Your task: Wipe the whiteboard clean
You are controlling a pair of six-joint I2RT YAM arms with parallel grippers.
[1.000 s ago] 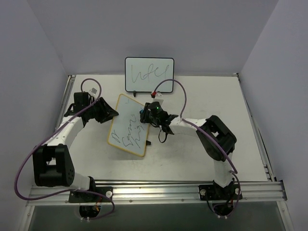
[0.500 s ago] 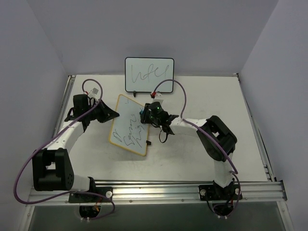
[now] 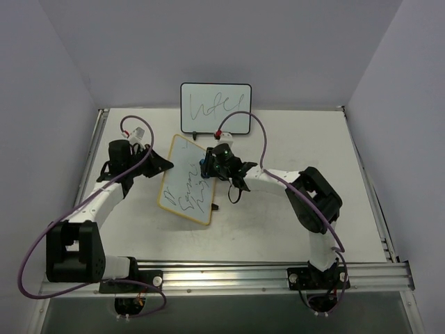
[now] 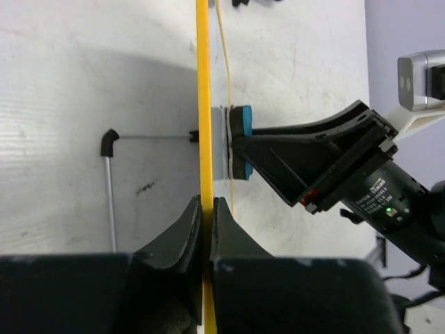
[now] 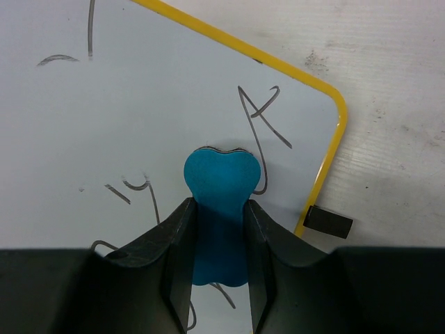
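Right tool point(image 5: 219, 203) is clamped on a blue eraser point(image 5: 221, 174), fingers narrow on its waist. The eraser's lobed end sticks out past the fingertips. From the left wrist view, its pad sits flat against the whiteboard point(image 3: 188, 184) face.

Left tool point(image 4: 206, 203) is pinched shut on the whiteboard's yellow frame edge, the board seen edge-on between the fingers.

The whiteboard is on the desk point(image 3: 292, 139), mid-left, between the two tools and rotated so its long side runs near-left to far-right. Whether it lies flat or is tipped up, I can't tell from above. Left tool has its left edge; the eraser is at its far-right part, close to a rounded corner.

Dark scribbles cover the face, with strokes just beside the eraser on both sides. A black clip foot point(image 5: 328, 221) is on the frame near that corner.

A black-framed board point(image 3: 215, 108) stands upright at the far edge of the desk, one scribble line on it.
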